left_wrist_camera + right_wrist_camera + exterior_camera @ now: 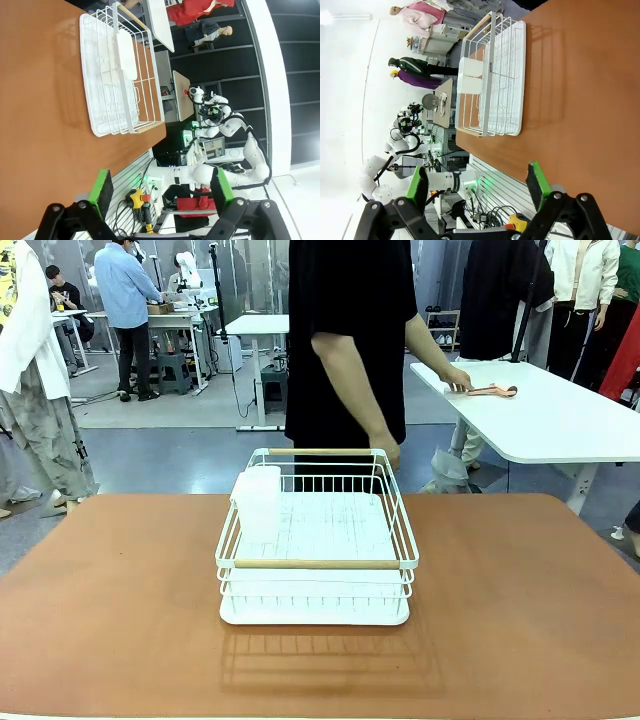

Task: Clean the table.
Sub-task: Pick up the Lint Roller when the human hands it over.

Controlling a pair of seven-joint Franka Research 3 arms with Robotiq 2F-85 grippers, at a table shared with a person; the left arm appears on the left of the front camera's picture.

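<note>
The table (520, 600) has a glossy reddish-brown top, and a white wire rack (316, 564) with wooden handles stands at its middle. A translucent white container (258, 502) sits in the rack's far left corner. In the left wrist view my left gripper (161, 192) hangs open off the table's (45, 125) near edge, well back from the rack (107, 115), with nothing between its green pads. My right gripper (477, 185) is open too, with nothing in it, set back from the table (585, 100) and the rack (512, 75).
A person in black stands just behind the rack at the far side, one hand (459, 382) resting beside a reddish object (492, 391) on a white table (560, 420) at the back right. Bare brown tabletop lies left, right and in front of the rack.
</note>
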